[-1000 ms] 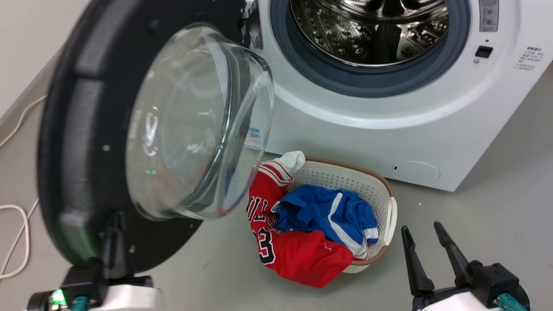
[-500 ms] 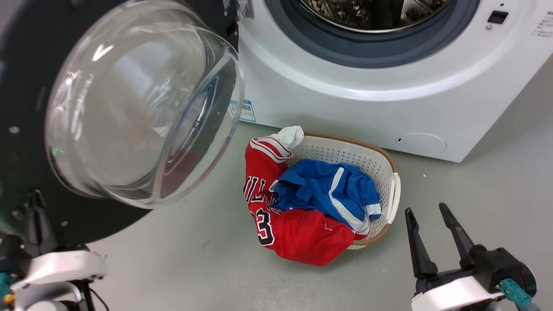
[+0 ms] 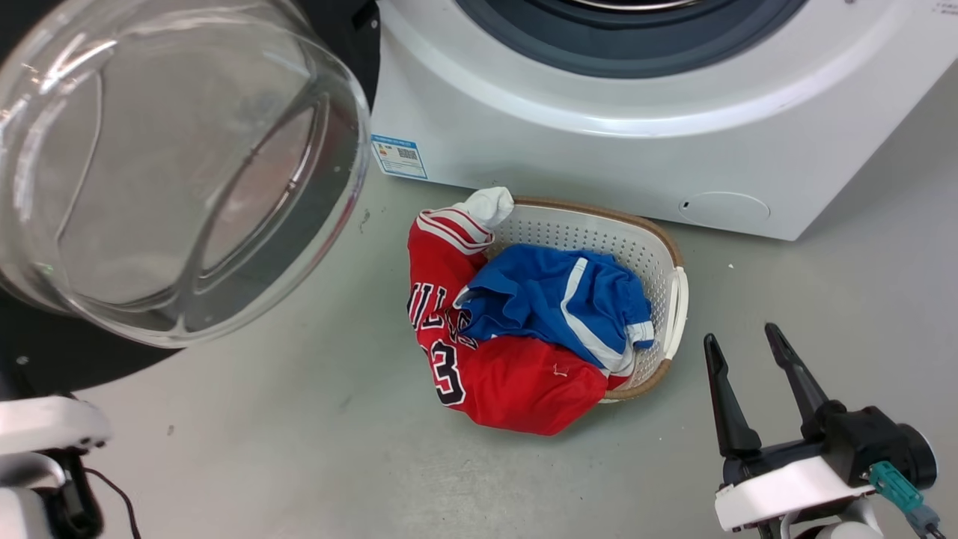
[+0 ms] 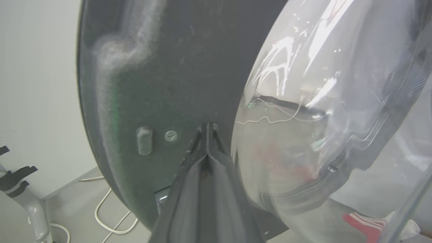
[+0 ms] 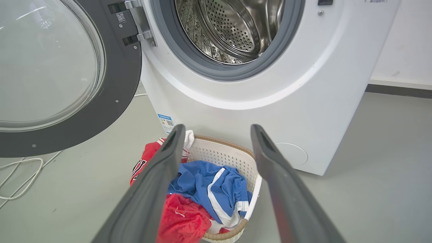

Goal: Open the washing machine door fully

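The washing machine door (image 3: pixel 45 352), a black disc with a clear glass bowl (image 3: pixel 165 165), stands swung far out to the left of the white washing machine (image 3: pixel 569 150). In the left wrist view my left gripper (image 4: pixel 207 126) is shut, its joined tips resting on the door's (image 4: pixel 152 67) dark inner face beside the bowl. The right wrist view shows the door (image 5: pixel 118 84) hanging from its hinge (image 5: pixel 135 20) and the steel drum (image 5: pixel 229 30) uncovered. My right gripper (image 3: pixel 739 333) hovers open over the floor at the lower right, holding nothing.
A white laundry basket (image 3: pixel 666 254) with a red jersey (image 3: pixel 509 382) and blue shorts (image 3: pixel 546 299) sits on the grey floor before the machine. White cables (image 5: pixel 20 175) lie on the floor under the door. A wall (image 4: pixel 33 84) stands close behind the door.
The door has swung further out to the left with my left gripper against it. The head camera has tilted down, so the drum has left its view. The right gripper stays open.
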You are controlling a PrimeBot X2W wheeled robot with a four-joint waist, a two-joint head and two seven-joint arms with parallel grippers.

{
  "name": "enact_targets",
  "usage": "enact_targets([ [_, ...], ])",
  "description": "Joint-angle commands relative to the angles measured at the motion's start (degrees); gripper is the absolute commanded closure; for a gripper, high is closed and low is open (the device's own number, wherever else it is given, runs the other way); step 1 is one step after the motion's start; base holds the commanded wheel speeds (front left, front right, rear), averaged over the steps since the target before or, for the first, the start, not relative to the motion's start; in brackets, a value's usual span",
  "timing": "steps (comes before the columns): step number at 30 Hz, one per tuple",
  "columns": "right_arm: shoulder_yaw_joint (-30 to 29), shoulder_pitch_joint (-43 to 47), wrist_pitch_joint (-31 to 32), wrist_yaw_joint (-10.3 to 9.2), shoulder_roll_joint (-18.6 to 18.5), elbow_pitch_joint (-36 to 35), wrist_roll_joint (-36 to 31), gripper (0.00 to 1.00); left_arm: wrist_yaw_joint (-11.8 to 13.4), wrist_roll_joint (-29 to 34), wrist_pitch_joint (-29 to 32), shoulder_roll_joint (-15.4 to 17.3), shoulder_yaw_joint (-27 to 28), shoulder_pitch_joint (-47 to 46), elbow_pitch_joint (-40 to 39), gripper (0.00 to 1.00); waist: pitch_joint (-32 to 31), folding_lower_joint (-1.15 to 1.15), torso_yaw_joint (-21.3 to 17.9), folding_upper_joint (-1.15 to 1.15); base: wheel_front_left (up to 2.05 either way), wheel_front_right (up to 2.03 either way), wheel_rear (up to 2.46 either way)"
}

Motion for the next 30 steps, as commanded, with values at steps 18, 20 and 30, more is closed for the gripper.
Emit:
enact_targets([
  [18,-0.04,-1.0,-0.12,-0.01,0.1,0.27,-0.04,0.0,-3.43,3.45,-0.1,3.85,6.27,-6.23,6.17,1.0,0.18,-0.01,-1.64,0.0,0.0,0.0,0.0],
  [20,0.15,-0.82,-0.12,-0.01,0.1,0.44,0.28,0.0,-3.75,3.89,-0.1,3.64,6.54,-5.96,6.67,1.0,-0.41,-0.01,-1.76,0.0,0.0,0.0,0.0],
  [30,0.48,0.92,-0.12,-0.01,0.1,1.14,2.03,0.0,-5.98,5.91,-0.1,3.13,7.5,-2.69,8.19,1.0,-5.55,-0.01,-2.39,0.0,0.0,0.0,0.0],
])
